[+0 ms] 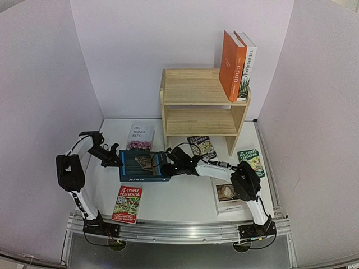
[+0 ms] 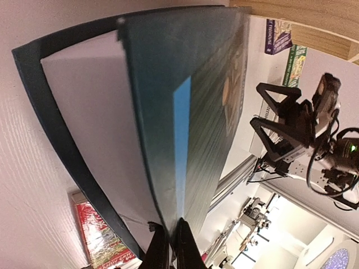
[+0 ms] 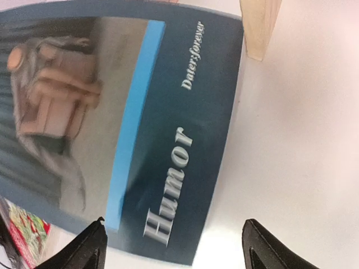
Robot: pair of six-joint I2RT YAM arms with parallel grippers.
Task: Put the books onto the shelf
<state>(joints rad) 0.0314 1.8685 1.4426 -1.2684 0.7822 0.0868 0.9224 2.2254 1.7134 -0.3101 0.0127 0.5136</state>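
The navy book (image 1: 143, 166), titled "Humor", lies on the table left of centre. At its left edge my left gripper (image 1: 116, 159) is shut on the front cover (image 2: 213, 112), which is lifted off the white pages (image 2: 95, 123). The thin cover is pinched between the two fingers, and the left gripper (image 2: 171, 246) shows at the bottom of the left wrist view. My right gripper (image 1: 168, 162) hovers open at the book's right end. In the right wrist view the navy book (image 3: 168, 112) fills the frame, one corner between the wide-apart fingers of the right gripper (image 3: 174, 246). The shelf (image 1: 199, 103) holds an orange book (image 1: 231, 64) and a white book (image 1: 247, 61) upright on its top tier.
A pinkish-white book (image 1: 140, 137) lies behind the navy one. Thin Treehouse paperbacks lie by the shelf foot (image 1: 202, 147), at the right (image 1: 251, 161) and at the front left (image 1: 127, 204). A coffee-cup book (image 1: 229, 195) lies under the right arm. White walls enclose the table.
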